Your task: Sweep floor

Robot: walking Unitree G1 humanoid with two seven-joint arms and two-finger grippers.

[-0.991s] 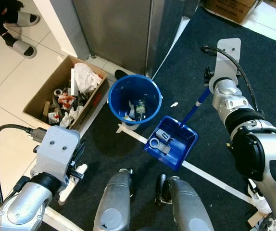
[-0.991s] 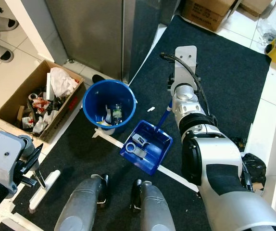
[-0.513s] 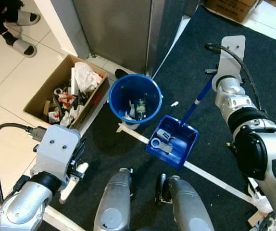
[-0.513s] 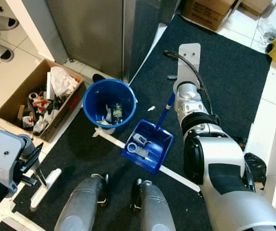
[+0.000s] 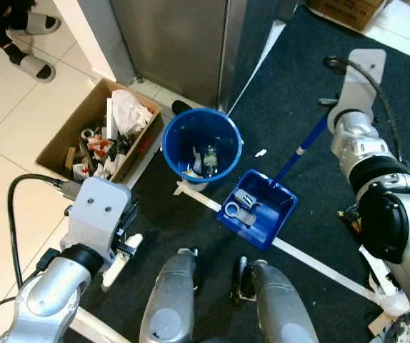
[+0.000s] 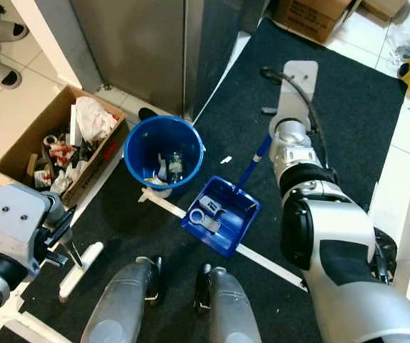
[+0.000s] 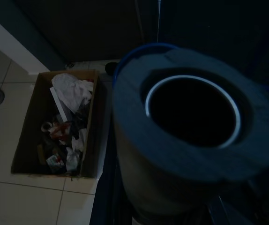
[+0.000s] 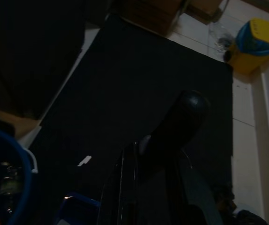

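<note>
**Dustpan loaded, right arm drawing its handle away from the bucket**

While the blue dustpan [image 5: 257,209] is sitting on the dark mat [image 5: 376,86] with a white ring and a few scraps in its tray, the right tool [image 5: 328,102] is holding the top of the dustpan handle [image 5: 302,146], the fingers closed narrow around the dark grip as the right wrist view is showing it. The pan is lying down the handle from that tool, well apart from it, and the blue bucket [image 5: 201,145] is standing just beside the pan's far corner, already holding some rubbish. One small white scrap [image 5: 260,153] is lying on the mat between bucket and handle.

Against a second ago, the right tool is sitting further to the right, away from the bucket, and the handle is leaning more steeply with it, while the pan itself is barely moving. That is reading as the handle being shifted over with the pan still flat on the mat, so emptying into the bucket does not look under way.

The left tool [image 5: 124,239] is gripping the brush [image 5: 121,251], fingers closed on its grey stem, with the pale brush head just below. It is now sitting a little nearer the robot's legs than before. The cardboard box [image 5: 101,132] of rubbish is lying beyond that tool, beside the bucket
</note>
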